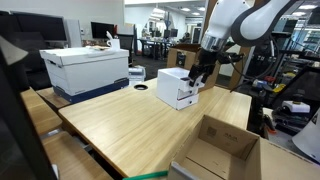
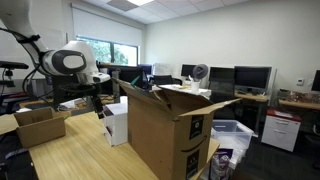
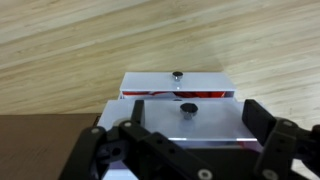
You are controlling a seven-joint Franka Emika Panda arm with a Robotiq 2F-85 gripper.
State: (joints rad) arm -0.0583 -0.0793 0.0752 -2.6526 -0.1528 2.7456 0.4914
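Gripper (image 1: 203,72) hovers at the front of the white box (image 1: 177,88), fingers (image 3: 265,122) spread wide, holding nothing; wooden table (image 1: 120,125) lies under the white box, open carton (image 1: 222,148) near it

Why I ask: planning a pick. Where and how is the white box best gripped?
Probably grip the white box by its top drawer's front, straight down from above: it stands upright, top level, and the open end effector hangs at its front. Its top knob looks too small.
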